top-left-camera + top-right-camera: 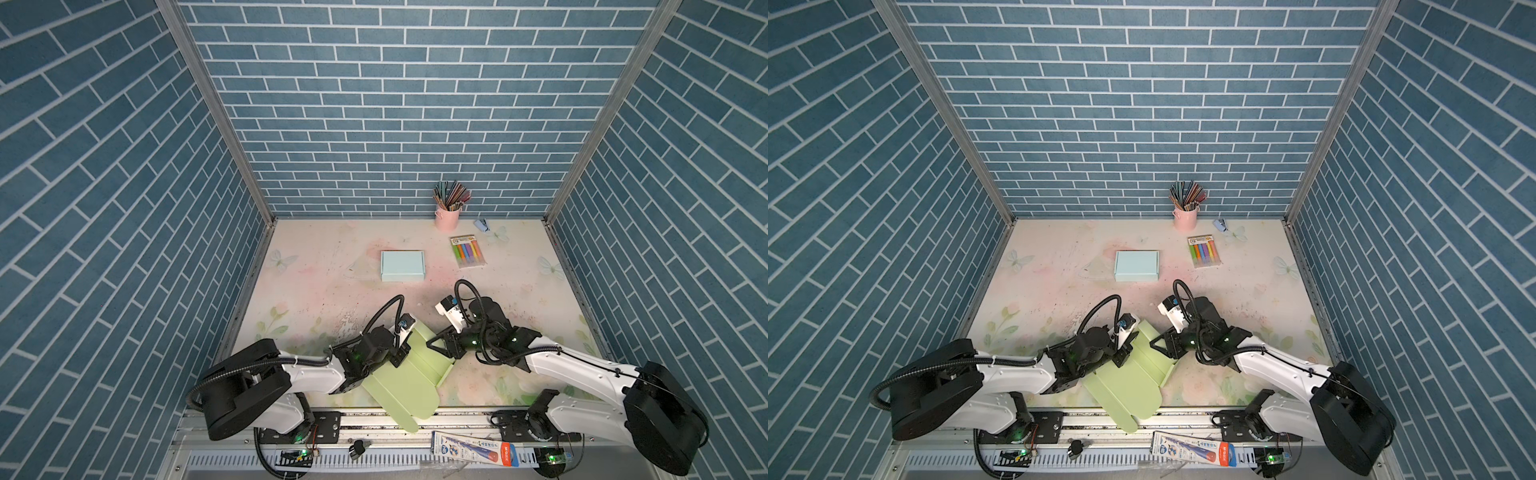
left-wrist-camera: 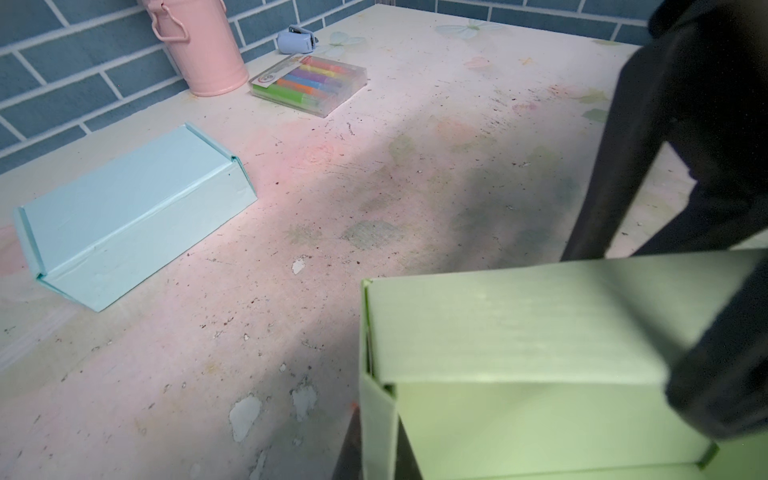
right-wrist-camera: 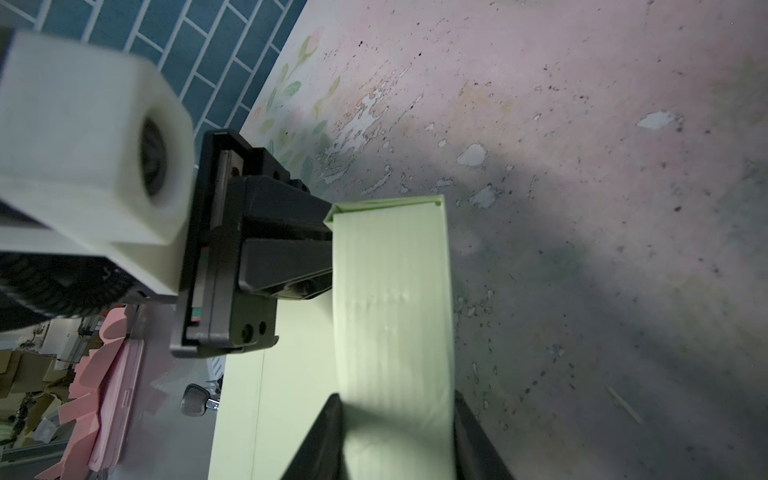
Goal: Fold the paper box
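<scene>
The pale green paper box (image 1: 401,384), half folded, lies at the middle of the near edge of the floral pink worktop (image 1: 324,291), and its flat lid panels overhang that edge. One long wall (image 3: 392,299) stands raised and doubled over. The right gripper (image 3: 395,401) straddles this wall with its jaws partly apart, one finger on each face, clasping it. The left gripper (image 3: 326,253) has its jaws closed together, tips against the wall's end at the box's corner. They pinch a flap there.

Well apart, near the worktop's middle, sits a closed light blue cardboard box (image 1: 402,266). Toward the back right corner lies a clear pack of coloured markers (image 1: 468,252). At the back edge stand a pink metal cup of pencils (image 1: 447,217) and a small pale blue stapler (image 1: 483,225).
</scene>
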